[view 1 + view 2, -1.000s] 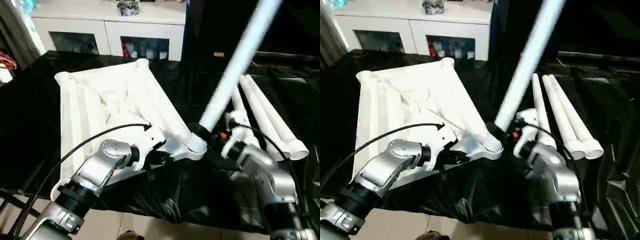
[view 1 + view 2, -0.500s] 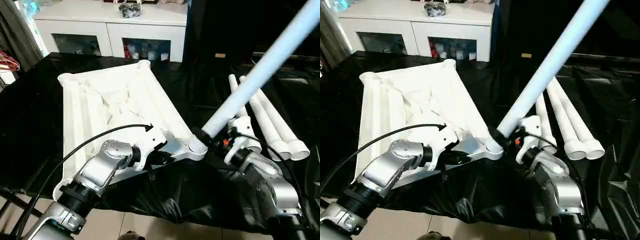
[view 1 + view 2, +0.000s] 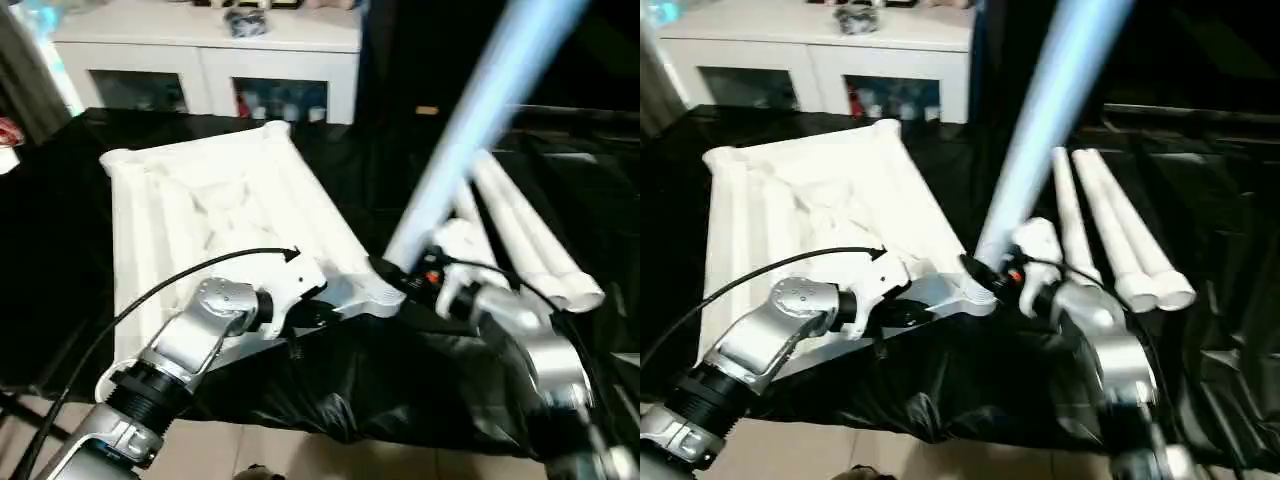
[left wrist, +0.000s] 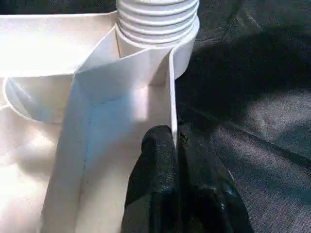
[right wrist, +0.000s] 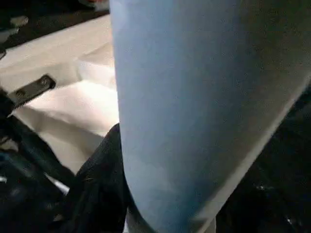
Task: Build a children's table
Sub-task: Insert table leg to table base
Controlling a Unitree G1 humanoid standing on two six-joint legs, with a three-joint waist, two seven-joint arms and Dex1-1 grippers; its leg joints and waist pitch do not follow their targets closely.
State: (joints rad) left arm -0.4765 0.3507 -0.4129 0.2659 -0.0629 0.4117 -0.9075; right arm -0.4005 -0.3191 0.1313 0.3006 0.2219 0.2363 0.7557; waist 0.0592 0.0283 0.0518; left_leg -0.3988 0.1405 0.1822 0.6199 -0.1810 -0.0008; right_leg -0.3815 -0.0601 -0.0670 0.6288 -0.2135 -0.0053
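The white table top lies upside down on the black-covered surface, ribbed underside up. My left gripper is shut on the thin rim wall beside the near right corner socket. A threaded leg end sits at that socket. My right gripper is shut on the base of a white leg, which leans up and away to the right. Three more legs lie side by side on the right.
A white cabinet with glass doors stands behind the work surface. Black sheeting covers the surface and hangs over its near edge. A black cable loops over my left forearm.
The held leg has swung from leaning far right to more upright at the corner socket. The head camera has shifted slightly. My left gripper keeps its hold on the rim.
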